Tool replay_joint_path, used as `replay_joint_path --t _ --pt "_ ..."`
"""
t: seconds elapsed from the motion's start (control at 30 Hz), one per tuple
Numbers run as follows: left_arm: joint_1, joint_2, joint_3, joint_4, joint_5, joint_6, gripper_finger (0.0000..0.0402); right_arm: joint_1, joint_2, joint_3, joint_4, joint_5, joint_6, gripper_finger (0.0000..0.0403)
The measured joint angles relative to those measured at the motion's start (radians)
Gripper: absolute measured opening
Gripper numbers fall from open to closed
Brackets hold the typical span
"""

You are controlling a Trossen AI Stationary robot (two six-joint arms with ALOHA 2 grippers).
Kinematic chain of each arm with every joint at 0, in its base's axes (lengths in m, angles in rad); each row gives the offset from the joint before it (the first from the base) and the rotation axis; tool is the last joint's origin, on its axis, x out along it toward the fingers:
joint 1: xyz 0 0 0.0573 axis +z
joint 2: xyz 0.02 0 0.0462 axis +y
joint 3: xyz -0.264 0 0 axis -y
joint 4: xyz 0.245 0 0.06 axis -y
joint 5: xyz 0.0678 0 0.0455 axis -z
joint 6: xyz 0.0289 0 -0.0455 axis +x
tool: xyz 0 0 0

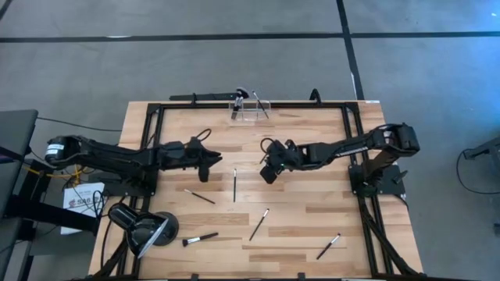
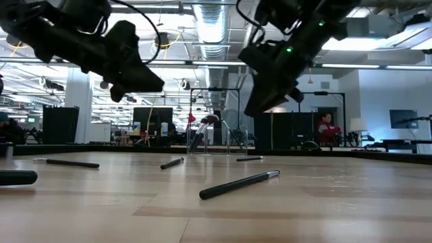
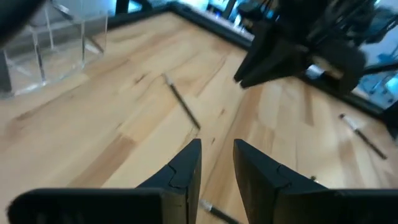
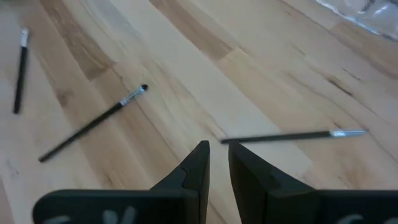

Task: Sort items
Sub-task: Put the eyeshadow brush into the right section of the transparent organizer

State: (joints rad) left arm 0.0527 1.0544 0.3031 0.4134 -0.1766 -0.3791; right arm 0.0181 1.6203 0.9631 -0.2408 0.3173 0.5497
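Several slim dark brushes lie flat and scattered on the wooden table [image 1: 312, 199], among them one [image 1: 234, 185] between my two grippers, one [image 1: 200, 197] near the left gripper and one [image 1: 259, 223] nearer the front. My left gripper [image 1: 207, 168] hovers above the table left of centre, its fingers [image 3: 217, 149] a little apart with nothing between them. My right gripper [image 1: 268, 173] hangs above the table at the centre, tilted downward. Its fingers [image 4: 217, 152] stand a narrow gap apart over a brush with a silver ferrule [image 4: 292, 135], clear of it.
A clear box [image 1: 250, 109] with brushes standing in it sits at the table's far edge. A black desk lamp with a round head [image 1: 144, 230] stands at the near left corner. More brushes lie near the front [image 1: 200, 239] and front right [image 1: 328, 247].
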Motion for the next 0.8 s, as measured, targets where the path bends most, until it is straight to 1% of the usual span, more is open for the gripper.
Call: replay_joint_path --t 0.07,0.2,0.27,0.4,0.43,0.5,0.57,0.63,0.67,0.7,0.8 --pt "-0.011 0.056 0.034 -0.007 -0.001 -0.024 0.0090 0.001 -0.003 0.013 -0.048 0.000 0.001 0.0052" --pt "-0.058 0.176 0.099 -0.018 -0.006 -0.031 0.0090 0.034 -0.016 0.022 -0.076 0.010 0.007 0.0052" --pt "-0.078 0.241 0.135 -0.036 -0.034 -0.032 0.0090 0.059 -0.020 0.023 -0.078 0.030 0.009 0.0052" --pt "-0.102 0.351 0.220 -0.062 -0.082 -0.069 0.0090 0.097 -0.038 0.024 -0.143 0.068 -0.012 0.0052" --pt "-0.105 0.373 0.257 -0.104 -0.085 -0.073 0.0090 0.101 -0.050 0.023 -0.178 0.079 -0.030 0.0052" --pt "-0.106 0.390 0.344 -0.292 -0.113 -0.071 0.0090 0.096 -0.072 0.023 -0.203 0.114 -0.074 0.0052" --pt "-0.106 0.421 0.458 -0.506 -0.182 -0.067 0.0090 0.083 -0.107 0.022 -0.238 0.173 -0.125 0.0052" --pt "-0.105 0.432 0.550 -0.694 -0.242 -0.067 0.0090 0.062 -0.144 0.026 -0.224 0.247 -0.180 0.0052" --pt "-0.104 0.444 0.593 -0.752 -0.253 -0.072 0.0090 0.050 -0.167 0.026 -0.227 0.281 -0.210 0.0052" --pt "-0.100 0.453 0.629 -0.774 -0.249 -0.078 0.0090 0.036 -0.193 0.025 -0.227 0.308 -0.240 0.0052" --pt "-0.091 0.468 0.713 -0.859 -0.223 -0.112 0.0090 -0.003 -0.267 0.025 -0.214 0.337 -0.286 0.0052"
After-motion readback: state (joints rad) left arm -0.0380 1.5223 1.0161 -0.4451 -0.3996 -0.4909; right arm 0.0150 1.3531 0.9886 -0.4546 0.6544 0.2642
